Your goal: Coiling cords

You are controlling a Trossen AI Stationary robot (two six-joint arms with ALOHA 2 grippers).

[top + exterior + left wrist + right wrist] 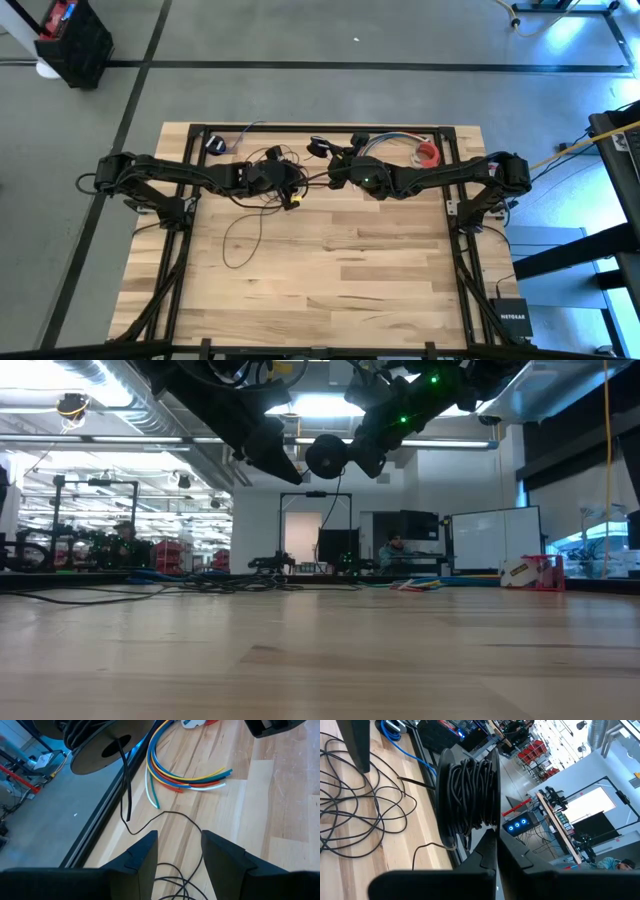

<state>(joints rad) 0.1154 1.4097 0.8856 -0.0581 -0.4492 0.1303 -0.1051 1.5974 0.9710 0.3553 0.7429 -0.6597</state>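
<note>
The cord [470, 795] is a thin, dark, round-section wire. Part of it is wound in tight, glossy turns on a black spool [326, 456] with flat round flanges. The right claw [338, 172] holds this spool clear of the worktop [330, 270], its fingers pinched fully together on a flange edge. In the low view the flange faces the camera, so the winding axis lies level and runs from the near edge toward the far edge.

One strand [125, 790] hangs straight down from the spool, kinks, and continues as slack across the boards. The rest of the cord [245, 225] lies in loose, overlapping loops on the worktop. From the worktop centre in the high view, these loops spread from 9 to 11 o'clock.

The left claw [290, 180] hovers just beside the spool, at its 7 to 8 o'clock in the high view. Its fingers [142, 857] stand parted and grip nothing; loose cord lies below them.

The worktop is pale wood plank with visible grain, in a black metal frame. A short fan of coloured wires [185, 775] lies flat near the far edge, at 1 o'clock from centre.
</note>
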